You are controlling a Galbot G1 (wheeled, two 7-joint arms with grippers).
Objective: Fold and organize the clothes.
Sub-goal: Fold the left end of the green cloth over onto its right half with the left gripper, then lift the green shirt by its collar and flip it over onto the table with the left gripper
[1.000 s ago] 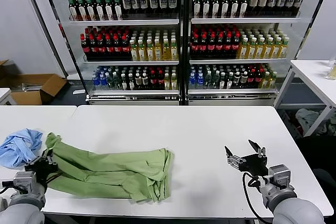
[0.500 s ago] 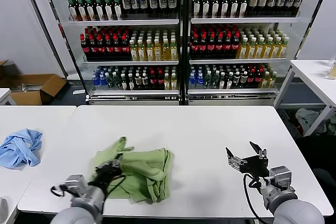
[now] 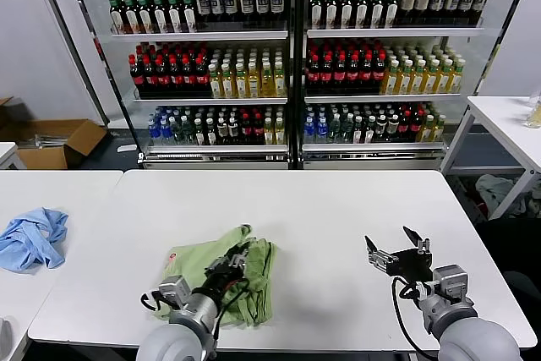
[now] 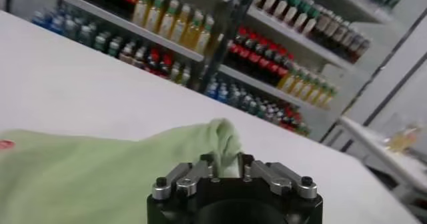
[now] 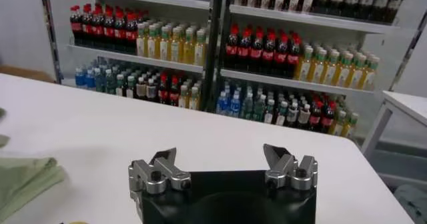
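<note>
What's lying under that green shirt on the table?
Only the white table shows around the green shirt. The shirt is folded over itself, so its lower layers and whatever might be beneath are covered. The left gripper is just over it.

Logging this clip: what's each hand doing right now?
Left hand: over the folded green shirt, cloth at its fingertips; open or closed cannot be told.
Right hand: open, holding nothing, above the white table.
</note>
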